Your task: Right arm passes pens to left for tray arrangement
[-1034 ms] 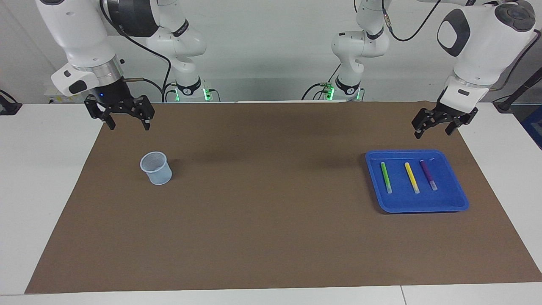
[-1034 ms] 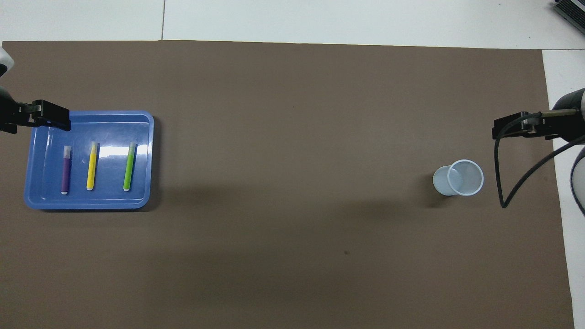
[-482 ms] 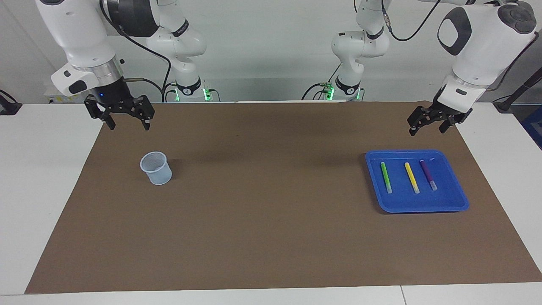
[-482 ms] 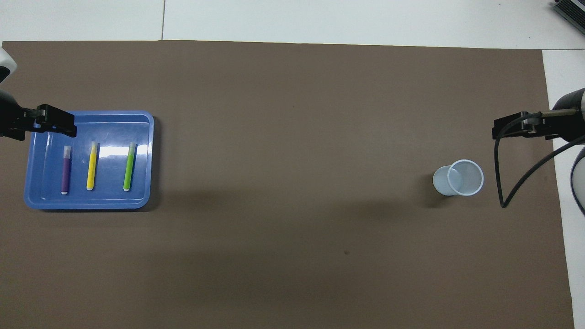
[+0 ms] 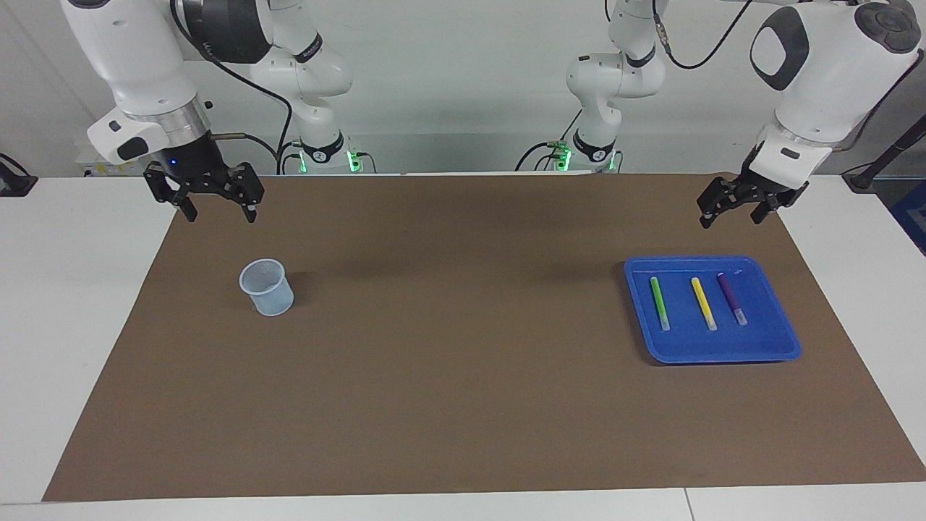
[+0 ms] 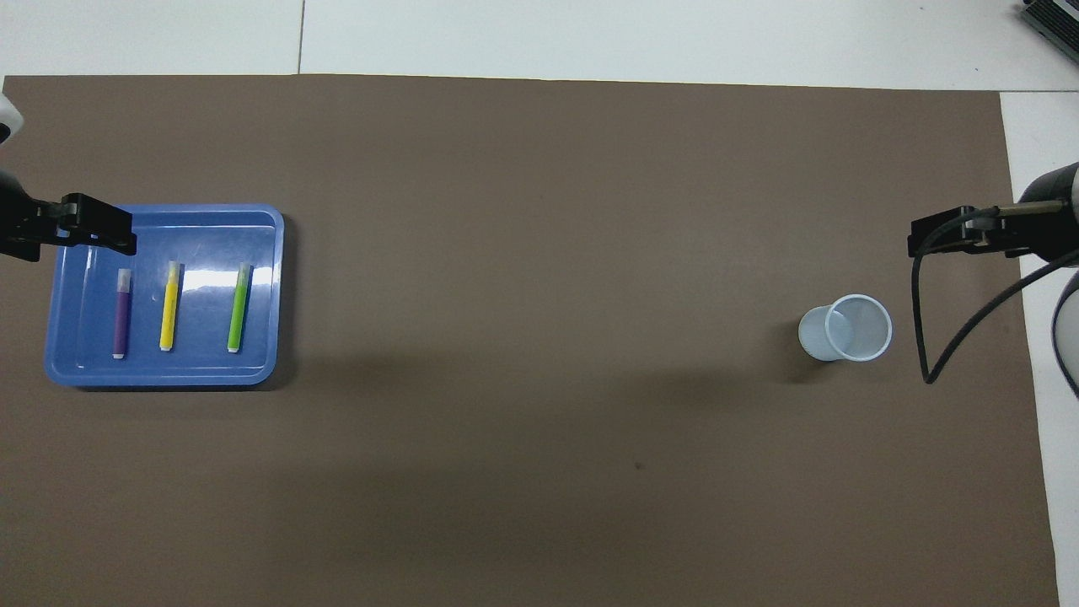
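The three pens (image 5: pixel 698 302) lie side by side in the blue tray (image 5: pixel 767 347), frame right. Both claws hang spread and empty — the left gripper (image 5: pixel 731 210) upper right, the right gripper (image 5: pixel 218 206) upper left.

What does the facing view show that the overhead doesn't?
Facing only: both arms' bases and upper links, and both grippers whole, the right gripper and left gripper open and raised, holding nothing. Overhead only: the translucent cup seen down its mouth, with nothing visible inside. Both: the blue tray holding the green pen, yellow pen and purple pen side by side.
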Controlling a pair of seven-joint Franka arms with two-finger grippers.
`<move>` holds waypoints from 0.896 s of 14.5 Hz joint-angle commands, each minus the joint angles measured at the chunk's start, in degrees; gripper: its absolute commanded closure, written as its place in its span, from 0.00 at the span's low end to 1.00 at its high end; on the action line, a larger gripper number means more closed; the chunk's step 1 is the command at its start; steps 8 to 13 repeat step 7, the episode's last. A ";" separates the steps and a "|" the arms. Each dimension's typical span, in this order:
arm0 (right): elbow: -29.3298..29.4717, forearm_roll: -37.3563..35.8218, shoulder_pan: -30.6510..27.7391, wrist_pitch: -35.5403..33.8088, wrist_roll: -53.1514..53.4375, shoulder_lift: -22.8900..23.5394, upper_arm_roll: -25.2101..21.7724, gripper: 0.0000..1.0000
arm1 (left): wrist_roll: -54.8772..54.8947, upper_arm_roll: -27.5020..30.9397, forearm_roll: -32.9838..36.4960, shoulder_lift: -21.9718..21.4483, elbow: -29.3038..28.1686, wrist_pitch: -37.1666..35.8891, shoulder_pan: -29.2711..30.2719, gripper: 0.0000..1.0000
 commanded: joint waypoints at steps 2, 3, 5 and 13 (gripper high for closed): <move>0.13 -0.46 -0.49 -0.23 -0.65 -0.26 0.33 0.00 | 0.37 1.08 -0.05 -0.52 0.43 -1.21 -0.83 0.00; 0.21 -0.54 -0.49 -0.23 -0.65 -0.26 0.33 0.00 | 0.46 1.00 0.48 -0.52 0.43 -1.21 -0.83 0.00; 0.22 -0.46 -0.49 -0.23 -0.56 -0.26 0.33 0.00 | 0.46 1.08 0.92 -0.52 0.43 -1.13 -0.83 0.00; 0.22 -0.46 -0.49 -0.23 -0.65 -0.26 0.24 0.00 | 0.46 1.08 0.92 -0.52 0.43 -1.13 -0.83 0.00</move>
